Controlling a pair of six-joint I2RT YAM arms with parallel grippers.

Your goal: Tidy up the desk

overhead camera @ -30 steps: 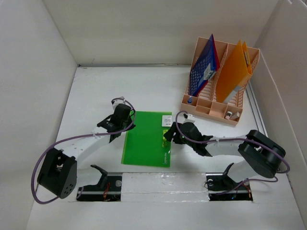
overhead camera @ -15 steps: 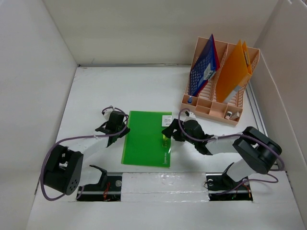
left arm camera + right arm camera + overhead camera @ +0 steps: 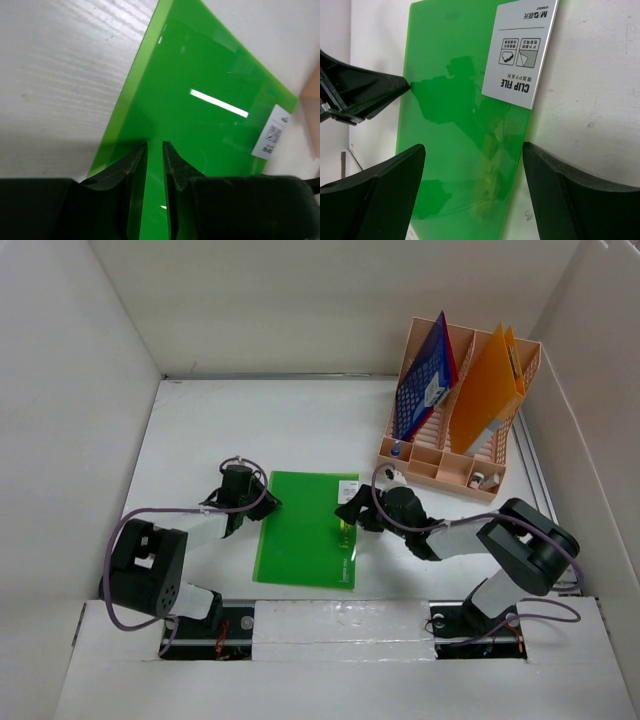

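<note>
My left gripper has come down closer to the desk over the last second, while the flat translucent green plastic clip file (image 3: 305, 535) lies where it lay, on the near middle of the desk (image 3: 300, 420). My left gripper (image 3: 255, 498) has slid back slightly along the file's left edge. My right gripper (image 3: 352, 512) has crept a little toward the file's far right corner, by its white printed label (image 3: 525, 55).

My left gripper's fingers (image 3: 135, 165) are pressed almost together, only a slit between them, low over the file's left edge. I can't tell whether they touch it. My right gripper's fingers (image 3: 385, 195) are spread wide and straddle the right edge, holding nothing.

I judge the step to be getting this file off the surface so it can join the others. It lies dead flat, so the next move calls for one right finger worked under the thin edge, with my left bracing the opposite side so the sheet doesn't skate away.

The desk is a white tabletop with faint wood grain, smooth enough for slick plastic to slide. Plain white walls (image 3: 80, 390) box it in. At the far right stands a peach-orange slotted file rack (image 3: 440, 465), already holding a dark blue folder (image 3: 425, 375) and an orange folder (image 3: 490, 385) upright.
</note>
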